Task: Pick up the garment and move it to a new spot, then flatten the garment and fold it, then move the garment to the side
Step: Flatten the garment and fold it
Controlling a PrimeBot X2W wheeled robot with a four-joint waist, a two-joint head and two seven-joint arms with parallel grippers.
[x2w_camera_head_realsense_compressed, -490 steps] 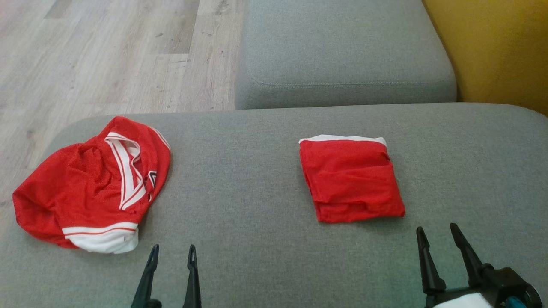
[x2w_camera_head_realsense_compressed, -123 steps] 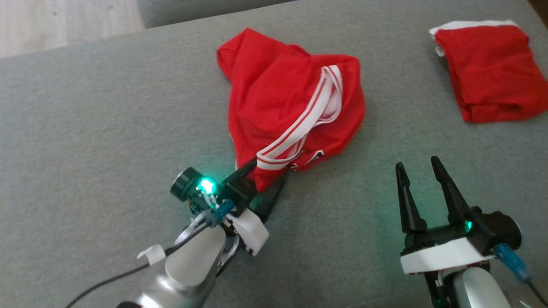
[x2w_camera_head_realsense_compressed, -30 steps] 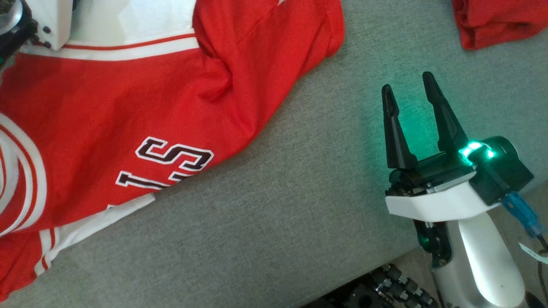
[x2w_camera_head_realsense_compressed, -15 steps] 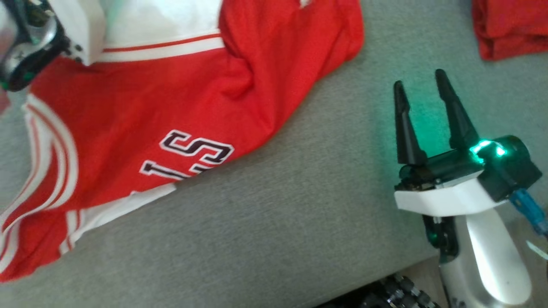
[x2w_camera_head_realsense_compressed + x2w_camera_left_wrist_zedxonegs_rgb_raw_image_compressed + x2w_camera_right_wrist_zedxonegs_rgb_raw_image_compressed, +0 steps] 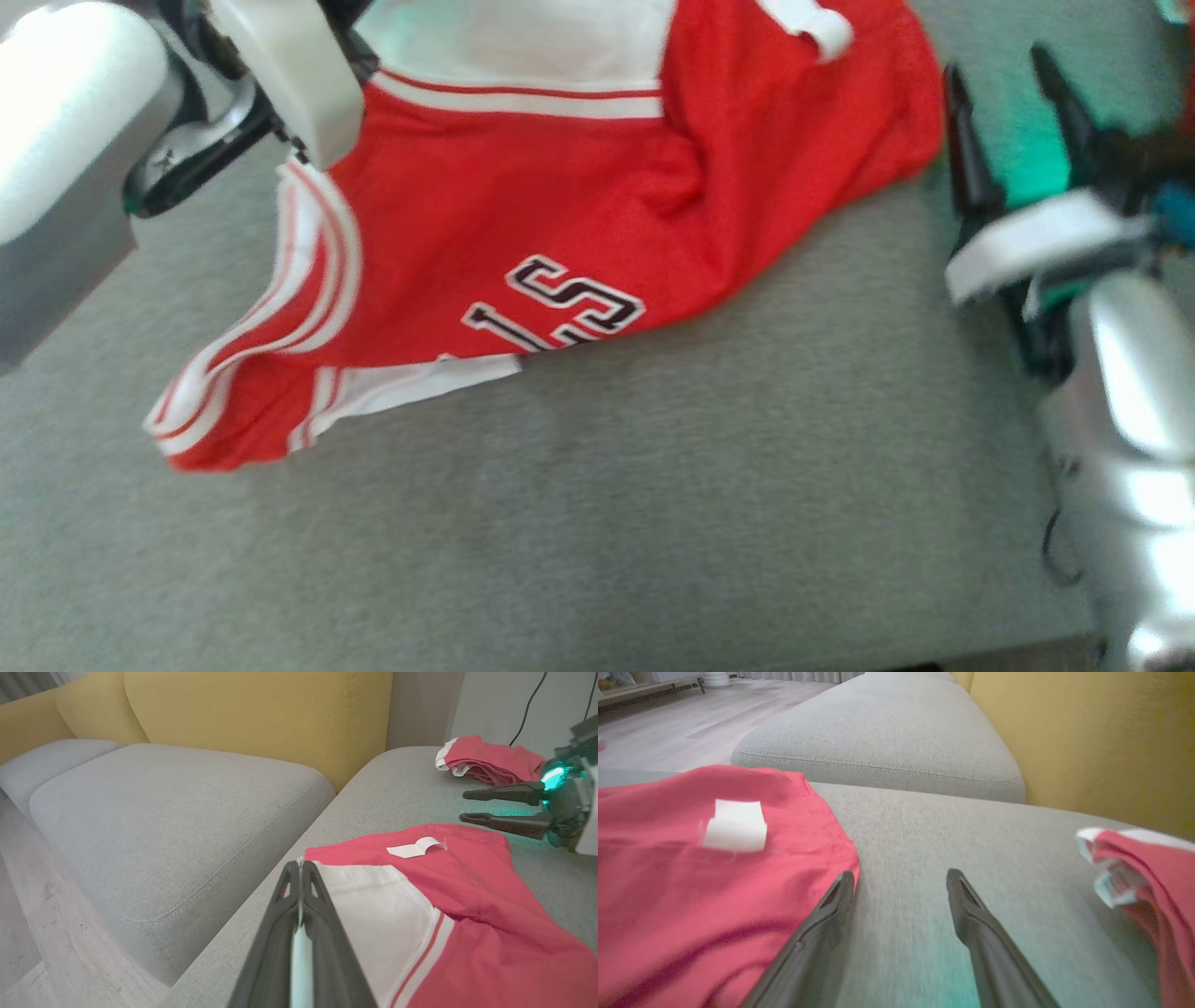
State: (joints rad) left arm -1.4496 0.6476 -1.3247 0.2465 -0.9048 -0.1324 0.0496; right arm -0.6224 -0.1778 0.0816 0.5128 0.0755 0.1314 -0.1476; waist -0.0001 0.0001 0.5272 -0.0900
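Closure of the left hand (image 5: 299,865) was the change. Open a moment earlier, its two fingers now stood pressed together with a thin strip of the white hem (image 5: 373,905) pinched between them, at the far left corner of the garment (image 5: 560,215). The head view had also swung, so the garment's apparent drift across that view was camera motion, not a move of the cloth.

The garment lay spread on the grey cushion (image 5: 653,523). Its letter print faced up, a striped armhole lay at the near left, and a white label (image 5: 735,826) sat near the far right corner. To its right, the right hand (image 5: 901,877) remained fully open and empty, one finger just beside the garment's right edge. Further right, well apart, lay a folded red garment (image 5: 490,760).

Judgement: relocation appeared complete and flattening was in hand. One corner was secured; the opposite corner still required a grip before the cloth could be drawn taut. So thin a pinch of hem could slip under tension.
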